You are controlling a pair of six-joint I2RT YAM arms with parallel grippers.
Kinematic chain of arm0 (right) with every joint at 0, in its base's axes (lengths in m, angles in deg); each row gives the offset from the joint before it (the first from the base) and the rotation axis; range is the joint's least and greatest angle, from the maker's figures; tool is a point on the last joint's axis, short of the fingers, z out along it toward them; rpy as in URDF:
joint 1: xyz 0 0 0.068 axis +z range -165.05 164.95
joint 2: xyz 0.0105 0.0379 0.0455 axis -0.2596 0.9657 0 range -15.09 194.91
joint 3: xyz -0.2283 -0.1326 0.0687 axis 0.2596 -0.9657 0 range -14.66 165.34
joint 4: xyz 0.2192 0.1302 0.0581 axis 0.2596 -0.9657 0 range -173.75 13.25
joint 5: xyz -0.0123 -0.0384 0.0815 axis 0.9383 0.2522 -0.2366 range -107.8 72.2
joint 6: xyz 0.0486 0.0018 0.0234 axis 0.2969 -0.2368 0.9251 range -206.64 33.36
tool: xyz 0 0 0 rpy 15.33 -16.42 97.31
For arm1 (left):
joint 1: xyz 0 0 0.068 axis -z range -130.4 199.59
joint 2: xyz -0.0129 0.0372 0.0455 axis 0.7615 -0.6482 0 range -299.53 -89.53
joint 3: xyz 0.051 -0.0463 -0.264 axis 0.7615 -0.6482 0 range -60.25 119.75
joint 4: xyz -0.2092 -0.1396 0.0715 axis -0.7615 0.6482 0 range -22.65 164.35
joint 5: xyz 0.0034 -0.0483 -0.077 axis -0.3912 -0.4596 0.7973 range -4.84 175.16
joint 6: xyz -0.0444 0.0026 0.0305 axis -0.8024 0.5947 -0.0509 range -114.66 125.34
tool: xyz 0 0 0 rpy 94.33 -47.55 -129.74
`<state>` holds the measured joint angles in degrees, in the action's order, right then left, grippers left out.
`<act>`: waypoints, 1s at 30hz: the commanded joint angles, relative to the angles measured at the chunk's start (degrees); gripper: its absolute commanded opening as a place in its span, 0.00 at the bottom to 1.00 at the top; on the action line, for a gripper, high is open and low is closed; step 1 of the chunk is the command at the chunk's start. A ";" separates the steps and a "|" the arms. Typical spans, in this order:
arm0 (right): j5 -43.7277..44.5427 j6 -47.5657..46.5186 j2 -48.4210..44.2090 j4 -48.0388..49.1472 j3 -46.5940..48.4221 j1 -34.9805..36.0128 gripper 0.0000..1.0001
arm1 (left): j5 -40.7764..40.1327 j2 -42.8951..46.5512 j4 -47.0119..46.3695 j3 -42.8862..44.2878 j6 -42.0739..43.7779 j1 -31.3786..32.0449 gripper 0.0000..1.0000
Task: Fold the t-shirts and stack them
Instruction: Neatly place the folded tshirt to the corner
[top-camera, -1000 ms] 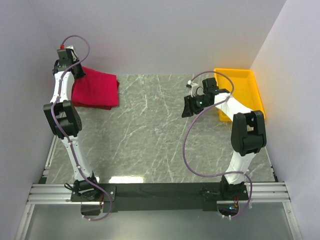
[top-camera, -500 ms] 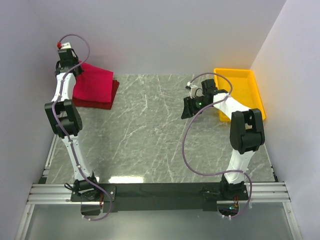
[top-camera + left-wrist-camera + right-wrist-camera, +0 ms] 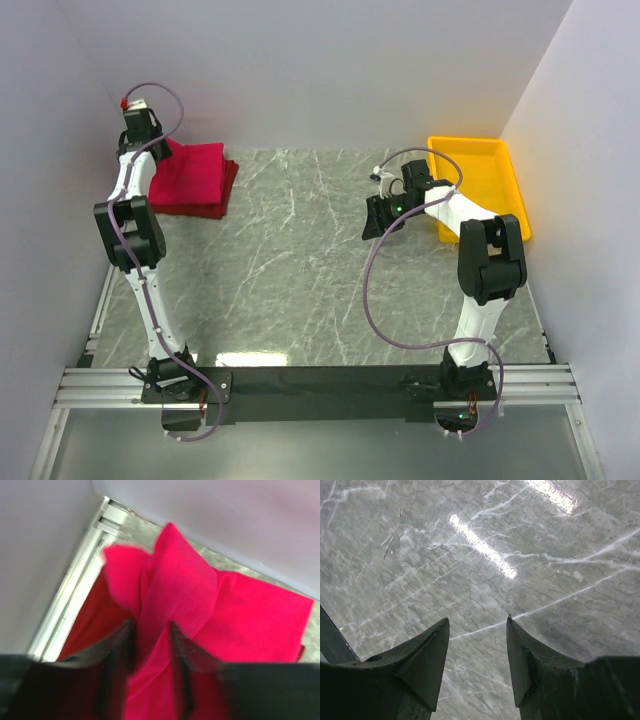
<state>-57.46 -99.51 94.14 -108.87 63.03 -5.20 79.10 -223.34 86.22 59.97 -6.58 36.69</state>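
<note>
Bright crimson-pink cloth t-shirt lies folded on the darker brick-red cloth t-shirt, well apart from the yellow plastic tray. Left gripper is part-open with a pink ridge between its jaws; we can't tell if it's pinched. We should open wide and lift straight, without dragging the fold. Right gripper is near the tray, jaws apart, empty.

One camera hangs high above the near edge of the desk, looking down over all of it. The left wrist camera sits close over the crimson-pink t-shirt at the far left corner, which the overhead view shares. The right wrist camera stares closely down at the marble.
</note>
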 commanded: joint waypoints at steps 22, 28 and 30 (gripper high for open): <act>-1.21 -0.50 -2.09 1.01 1.59 -0.44 0.57 | 22.93 23.05 4.67 -18.49 -3.20 0.42 0.71; -1.91 -0.23 -2.62 1.18 1.41 -0.36 0.57 | 17.07 28.44 5.99 -33.63 3.83 6.31 0.72; -2.17 -0.15 -2.62 1.01 1.50 -0.35 0.57 | 14.34 27.91 6.18 -35.05 6.11 8.85 0.73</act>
<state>-58.10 -99.55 94.12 -108.87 63.03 -5.20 95.53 -195.98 90.75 27.65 -5.18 42.00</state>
